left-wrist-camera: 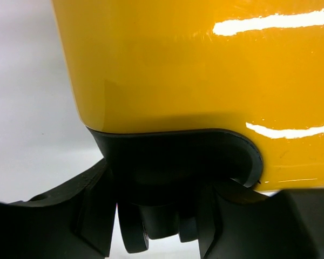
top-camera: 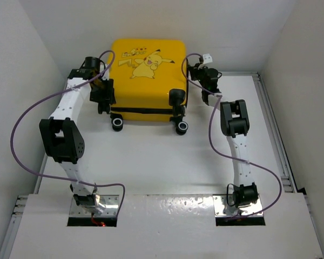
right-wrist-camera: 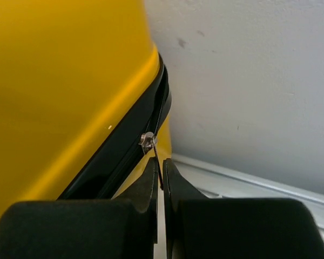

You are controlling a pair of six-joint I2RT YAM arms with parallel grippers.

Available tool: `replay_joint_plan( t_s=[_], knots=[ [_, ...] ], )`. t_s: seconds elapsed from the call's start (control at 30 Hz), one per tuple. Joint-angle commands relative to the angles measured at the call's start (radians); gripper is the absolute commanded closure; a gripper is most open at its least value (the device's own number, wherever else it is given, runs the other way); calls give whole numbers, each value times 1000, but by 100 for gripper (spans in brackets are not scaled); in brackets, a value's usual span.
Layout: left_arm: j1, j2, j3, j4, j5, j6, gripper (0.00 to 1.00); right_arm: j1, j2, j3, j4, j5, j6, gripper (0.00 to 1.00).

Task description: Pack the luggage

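Observation:
The luggage [top-camera: 146, 81] is a glossy yellow suitcase with a cartoon print. It lies closed and flat at the far middle of the table, its black wheels [top-camera: 117, 124] toward me. My left gripper [top-camera: 103, 97] is at its left near corner. In the left wrist view the fingers [left-wrist-camera: 92, 216] straddle and press the black wheel housing [left-wrist-camera: 173, 162] under the yellow shell [left-wrist-camera: 205, 70]. My right gripper [top-camera: 193, 73] is at the suitcase's right far side. In the right wrist view it [right-wrist-camera: 162, 170] is pinched on the thin metal zipper pull [right-wrist-camera: 147, 140] on the black zipper band [right-wrist-camera: 124, 156].
White walls enclose the table on three sides, and the suitcase sits close to the back wall [right-wrist-camera: 248, 81]. A metal rail [top-camera: 275, 140] runs along the table's right edge. Purple cables [top-camera: 21, 135] loop beside both arms.

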Motion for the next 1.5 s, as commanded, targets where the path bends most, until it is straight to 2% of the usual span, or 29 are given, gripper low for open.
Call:
replay_joint_plan(
  t_s=[0.0,0.07,0.1,0.13,0.2,0.27,0.37,0.47,0.53,0.6,0.67,1.03,1.13,1.3,1.47],
  knots=[
    [40,184,-2,379,-371,28,100,-100,70,152,-56,202,17,100],
    [40,184,7,379,-336,15,96,-94,92,175,-67,200,20,100],
    [40,184,18,388,-307,1,86,-92,87,163,-65,170,22,100],
    [40,172,18,388,-286,1,66,-89,84,156,-52,168,22,100],
    [40,163,27,388,-235,-31,50,-85,62,93,-32,165,31,100],
    [40,138,27,388,-224,-55,30,-82,26,61,-15,157,31,100],
    [40,71,-3,446,-183,-65,17,-74,-28,-34,34,146,39,100],
    [50,-4,-71,520,-146,-65,10,-65,-86,-133,66,133,52,100],
    [59,-96,-149,630,-117,-77,0,-54,-117,-202,79,127,55,100],
    [69,-154,-203,735,-91,-66,0,-43,-146,-252,103,113,78,100],
    [80,-219,-252,774,-68,-66,0,-22,-161,-281,125,91,68,100],
    [142,-325,-321,756,-11,-79,0,73,-247,-432,183,24,78,100],
    [154,-334,-321,756,53,-53,0,96,-255,-435,186,11,91,100],
    [215,-345,-289,721,274,-28,0,144,-286,-453,205,-47,111,100],
    [229,-372,-267,666,275,-16,0,194,-316,-501,243,-82,132,100]
  ],
)
